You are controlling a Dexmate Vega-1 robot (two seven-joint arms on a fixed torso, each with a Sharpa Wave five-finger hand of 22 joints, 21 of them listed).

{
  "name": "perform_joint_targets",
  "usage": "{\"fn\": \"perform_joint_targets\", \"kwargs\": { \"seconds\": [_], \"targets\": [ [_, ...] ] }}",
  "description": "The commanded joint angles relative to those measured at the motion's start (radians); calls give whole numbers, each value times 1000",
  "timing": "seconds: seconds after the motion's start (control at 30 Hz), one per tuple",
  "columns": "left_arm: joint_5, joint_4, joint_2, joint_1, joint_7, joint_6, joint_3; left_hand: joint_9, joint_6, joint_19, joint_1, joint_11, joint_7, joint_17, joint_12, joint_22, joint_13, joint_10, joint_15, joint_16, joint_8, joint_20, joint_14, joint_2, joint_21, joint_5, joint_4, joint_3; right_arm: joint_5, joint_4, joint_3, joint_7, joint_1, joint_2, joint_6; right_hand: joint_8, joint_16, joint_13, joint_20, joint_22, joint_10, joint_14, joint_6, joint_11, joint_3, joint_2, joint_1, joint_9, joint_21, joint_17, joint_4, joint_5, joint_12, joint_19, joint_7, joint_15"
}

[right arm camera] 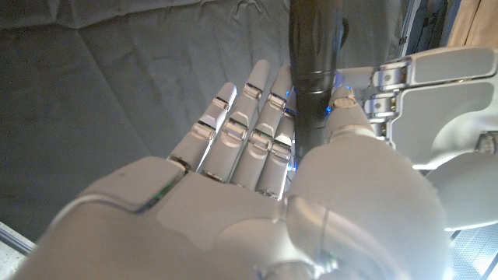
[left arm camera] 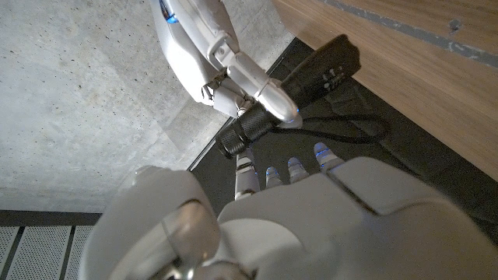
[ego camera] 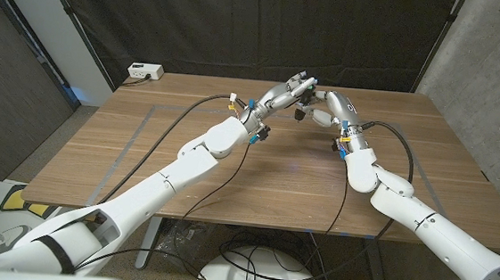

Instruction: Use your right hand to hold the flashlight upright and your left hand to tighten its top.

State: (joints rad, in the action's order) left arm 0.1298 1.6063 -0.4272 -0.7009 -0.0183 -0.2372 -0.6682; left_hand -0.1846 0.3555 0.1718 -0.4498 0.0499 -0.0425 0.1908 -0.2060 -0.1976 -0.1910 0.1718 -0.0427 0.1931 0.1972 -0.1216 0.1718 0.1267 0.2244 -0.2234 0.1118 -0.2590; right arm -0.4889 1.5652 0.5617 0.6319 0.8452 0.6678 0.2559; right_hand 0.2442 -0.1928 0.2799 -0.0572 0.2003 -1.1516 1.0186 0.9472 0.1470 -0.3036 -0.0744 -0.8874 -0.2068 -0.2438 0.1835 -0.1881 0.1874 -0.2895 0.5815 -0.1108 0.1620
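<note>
Your right robot hand [ego camera: 322,105] grips the flashlight [left arm camera: 289,93] by its body, lifted above the far middle of the table [ego camera: 229,179]. Keep that grip firm and the flashlight vertical (it looks tilted now). Your left robot hand [ego camera: 291,89] sits at the flashlight's top; its fingers [left arm camera: 268,176] have not closed on the cap, so seat them before twisting.

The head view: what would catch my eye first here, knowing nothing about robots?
Two white arms rise from the bottom corners and meet above the far middle of the wooden table. There the right hand holds a black flashlight, with the left hand right against it. A small white box sits at the table's far left corner.
</note>
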Motion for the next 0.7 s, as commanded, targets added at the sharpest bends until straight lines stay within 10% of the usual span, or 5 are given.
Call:
{"fn": "perform_joint_targets", "kwargs": {
  "seconds": [0.03, 0.7],
  "targets": [
    [-15, 91, -44, -64, -88, 53, 47, -3, -6, 237, -5, -6, 4, 2, -7, -2, -2, 25, 10, 4, -3, 5, 107, 5, 6, -6, -1, -9, 11, -30, 2, -1, -15, -14, 2, 4, 1, 2, -62, 2, -64, 7, 107, 58, -74, -86, -79, -5, 0, 4, 71, 8, -5, -6, -99, 74],
    [11, 110, -58, -99, -108, 59, 67, -3, -18, 233, -11, -4, -13, 2, -6, -2, -2, 26, 10, 3, -6, 3, 105, 8, 8, -7, -2, -8, 13, -120, 41, 4, -85, -53, 7, 4, 0, 4, -62, 2, -66, 8, 105, 58, -73, -86, -80, -5, 0, 5, 71, 8, -4, -6, -99, 74]
  ]
}}
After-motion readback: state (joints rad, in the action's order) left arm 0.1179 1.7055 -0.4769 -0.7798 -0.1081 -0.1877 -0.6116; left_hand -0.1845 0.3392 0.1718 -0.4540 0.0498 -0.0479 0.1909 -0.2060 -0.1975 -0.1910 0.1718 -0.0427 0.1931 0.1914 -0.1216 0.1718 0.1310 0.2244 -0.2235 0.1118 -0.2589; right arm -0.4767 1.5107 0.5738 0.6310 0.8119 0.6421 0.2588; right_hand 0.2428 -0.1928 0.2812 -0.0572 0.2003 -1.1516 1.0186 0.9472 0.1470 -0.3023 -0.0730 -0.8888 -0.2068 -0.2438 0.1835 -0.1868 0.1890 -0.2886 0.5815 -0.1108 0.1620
